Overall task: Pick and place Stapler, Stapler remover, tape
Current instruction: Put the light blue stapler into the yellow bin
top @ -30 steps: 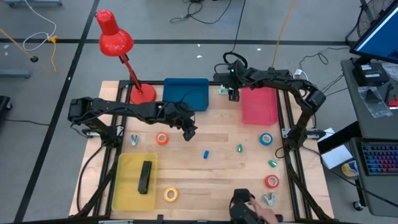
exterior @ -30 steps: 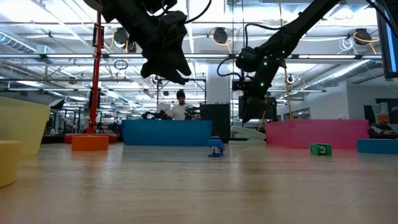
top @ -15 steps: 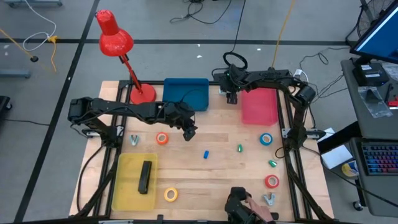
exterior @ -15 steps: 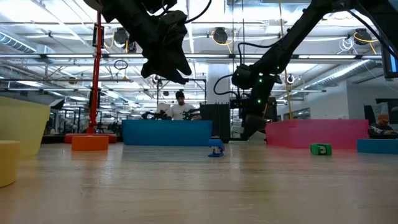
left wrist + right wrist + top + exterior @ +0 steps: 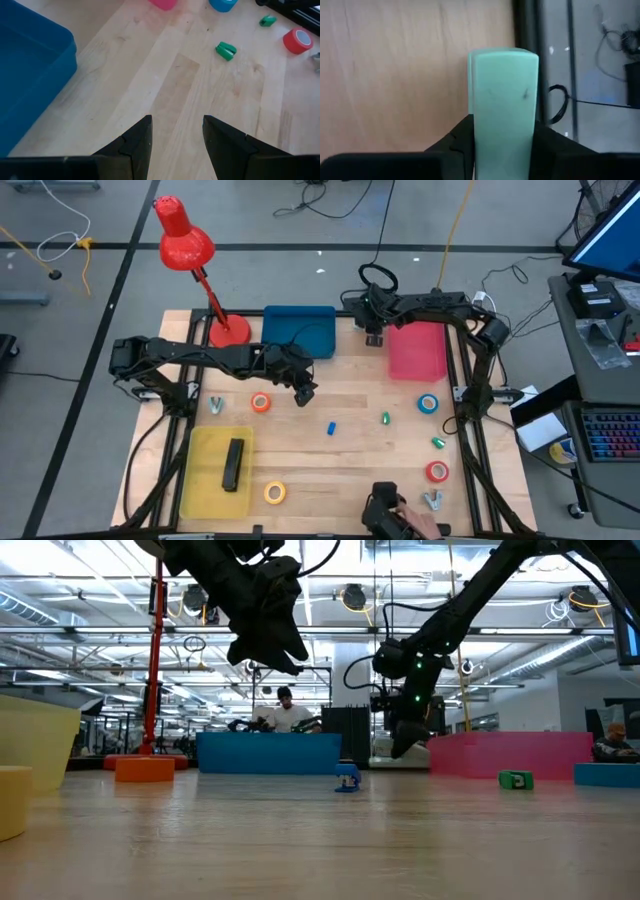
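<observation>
A mint-green stapler (image 5: pixel 504 95) lies by the table's far edge, between the blue tray (image 5: pixel 300 330) and the pink tray (image 5: pixel 416 350). My right gripper (image 5: pixel 373 337) is down on it and shut on it. My left gripper (image 5: pixel 306 393) hangs open above the table's middle with nothing between its fingers (image 5: pixel 135 142). A black stapler (image 5: pixel 233 464) lies in the yellow tray (image 5: pixel 205 450). Stapler removers lie at the left (image 5: pixel 216 405) and near right (image 5: pixel 432 500). The tape rolls lie flat on the wood: orange (image 5: pixel 261 403), yellow (image 5: pixel 274 493), blue (image 5: pixel 428 404) and red (image 5: pixel 437 471). My right gripper pinches the mint-green stapler's two long sides (image 5: pixel 479 131) between its two fingers. The fingers slant down from the table's right and lie along the stapler. Its free end (image 5: pixel 504 60) reaches out past them. The gripper hides whether it rests on the table.
A red desk lamp (image 5: pixel 228 330) stands at the far left. Small solid bits lie mid-table: blue (image 5: pixel 330 428), green (image 5: pixel 385 418) and green (image 5: pixel 438 442). A person's hand (image 5: pixel 412 522) holds a dark object at the near edge. Black frame rails (image 5: pixel 468 410) run along the right side.
My right gripper has sunk toward the table at the far edge and now stands over the mint-green stapler, which it hides in the low view. The left arm has kept still.
</observation>
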You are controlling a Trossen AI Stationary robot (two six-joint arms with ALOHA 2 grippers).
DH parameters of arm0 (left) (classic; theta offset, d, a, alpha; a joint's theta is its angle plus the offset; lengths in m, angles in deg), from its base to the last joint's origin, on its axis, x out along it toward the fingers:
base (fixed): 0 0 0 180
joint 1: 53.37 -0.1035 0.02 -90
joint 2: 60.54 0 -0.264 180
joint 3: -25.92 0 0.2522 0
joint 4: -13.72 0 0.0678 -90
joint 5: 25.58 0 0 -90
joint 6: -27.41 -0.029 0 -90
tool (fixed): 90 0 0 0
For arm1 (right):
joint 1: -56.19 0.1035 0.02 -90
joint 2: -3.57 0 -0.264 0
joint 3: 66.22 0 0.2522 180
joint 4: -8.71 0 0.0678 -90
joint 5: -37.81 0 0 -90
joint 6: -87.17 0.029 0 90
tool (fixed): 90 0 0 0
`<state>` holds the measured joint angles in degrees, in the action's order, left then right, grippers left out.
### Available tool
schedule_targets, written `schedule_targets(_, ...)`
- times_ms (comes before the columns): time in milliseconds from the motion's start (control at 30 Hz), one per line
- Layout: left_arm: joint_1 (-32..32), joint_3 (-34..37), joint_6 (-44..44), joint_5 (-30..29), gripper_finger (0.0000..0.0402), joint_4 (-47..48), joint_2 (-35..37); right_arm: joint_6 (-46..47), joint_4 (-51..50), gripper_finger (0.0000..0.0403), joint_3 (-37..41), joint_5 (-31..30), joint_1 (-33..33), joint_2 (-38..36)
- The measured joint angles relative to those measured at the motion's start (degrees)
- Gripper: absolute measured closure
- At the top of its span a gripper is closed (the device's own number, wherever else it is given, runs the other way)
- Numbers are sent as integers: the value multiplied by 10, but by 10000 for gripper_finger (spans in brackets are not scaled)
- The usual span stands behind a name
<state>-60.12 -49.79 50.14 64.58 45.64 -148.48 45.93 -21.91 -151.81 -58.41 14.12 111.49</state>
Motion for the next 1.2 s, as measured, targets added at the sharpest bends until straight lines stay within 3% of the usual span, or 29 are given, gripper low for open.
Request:
schedule_targets(333, 2, 0, 22, 44, 229, 0, 0, 23, -14, 294, 0, -17, 53, -96)
schedule_targets(733, 38, 0, 68, 59, 229, -2, 0, 149, -231, 294, 0, -11, 217, -267)
schedule_targets(1000, 81, 0, 91, 59, 229, -81, 0, 237, -266, 294, 0, -5, 353, -286)
schedule_targets(1200, 123, 0, 134, 59, 229, -99, 0, 293, -231, 294, 0, 51, 412, -278)
